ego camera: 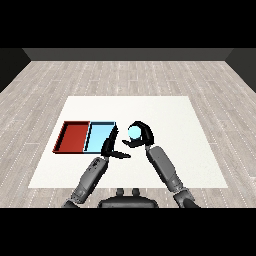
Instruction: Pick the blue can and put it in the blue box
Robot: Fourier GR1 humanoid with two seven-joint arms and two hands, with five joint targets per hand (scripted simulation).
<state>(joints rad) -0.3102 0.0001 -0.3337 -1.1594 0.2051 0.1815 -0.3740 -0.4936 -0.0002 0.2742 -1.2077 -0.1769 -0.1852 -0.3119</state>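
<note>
While the right robot hand (pixel 142 134) curls its black fingers and thumb around it, the blue can (pixel 134 132) sits held above the white desk (pixel 175 145), its pale round top facing the viewer. The can is just to the right of the light blue tray (pixel 99 136) and has not entered it. That tray lies side by side with a red tray (pixel 73 136), the two touching along one edge, red on the left. The left robot hand (pixel 111 149) sits near the blue tray's lower right corner, holding nothing, with fingers straight and thumb pointing to the right. Both grey forearms reach in from the lower corners. Grey wood-plank floor (pixel 128 75) surrounds the desk.
</note>
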